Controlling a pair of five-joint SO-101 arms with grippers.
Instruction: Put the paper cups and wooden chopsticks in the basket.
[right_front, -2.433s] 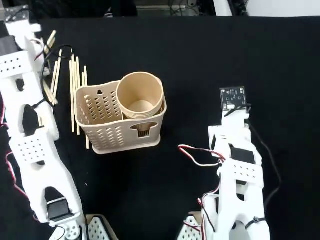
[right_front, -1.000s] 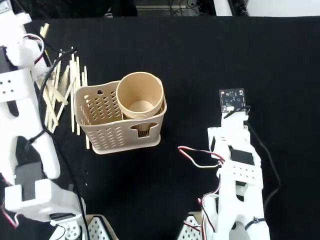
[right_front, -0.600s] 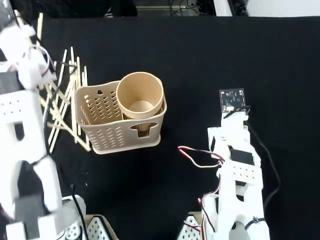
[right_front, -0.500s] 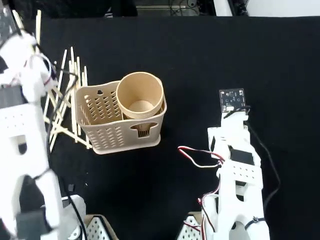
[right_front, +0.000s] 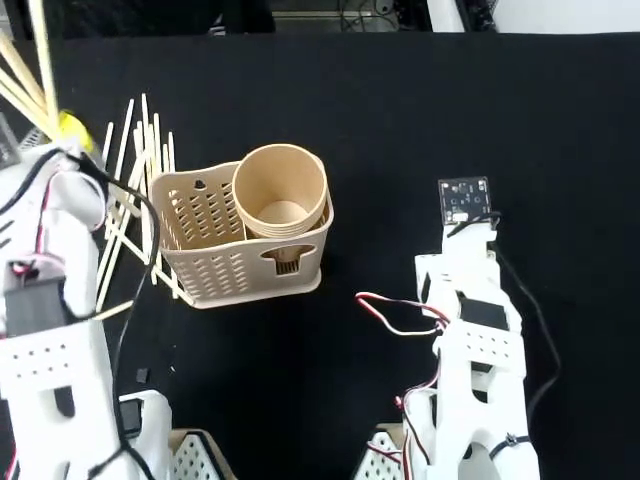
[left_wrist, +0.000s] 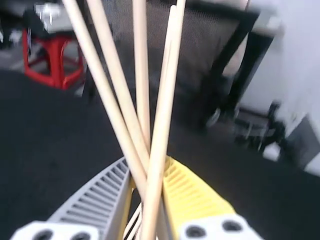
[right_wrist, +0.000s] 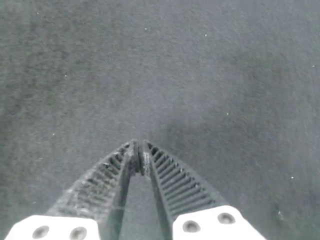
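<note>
- Gripping the held chopsticks (left_wrist: 150, 125), the left end effector (left_wrist: 146, 197) has its grey and yellow jaws clamped tight on several sticks. The sticks cross just past the jaws and fan out beyond.
- High view: left end effector (right_front: 66, 128) sits at the far left edge of the counter (right_front: 450, 110), on top of the white left arm (right_front: 50, 330). The held chopsticks (right_front: 25, 70) slant up toward the top-left corner.
- Loose chopsticks (right_front: 125, 200) lie scattered on the counter just left of the basket (right_front: 215, 260). Some run parallel, some cross each other, and the nearest ones are right against the basket's left wall. One stick lies apart, nearer the left arm's base.
- The basket is beige with perforated walls. It stands upright, left of the counter's centre.
- Paper cups (right_front: 280, 190) are a nested stack, upright and mouth up, inside the basket at its right end. The rim rises above the basket's wall.
- Right end effector (right_wrist: 138, 155) has its jaws closed tip to tip with nothing between them. It points at bare black counter.
- Right arm (right_front: 475, 340) sits at the lower right of the counter, well apart from the basket and all the chopsticks.
</note>
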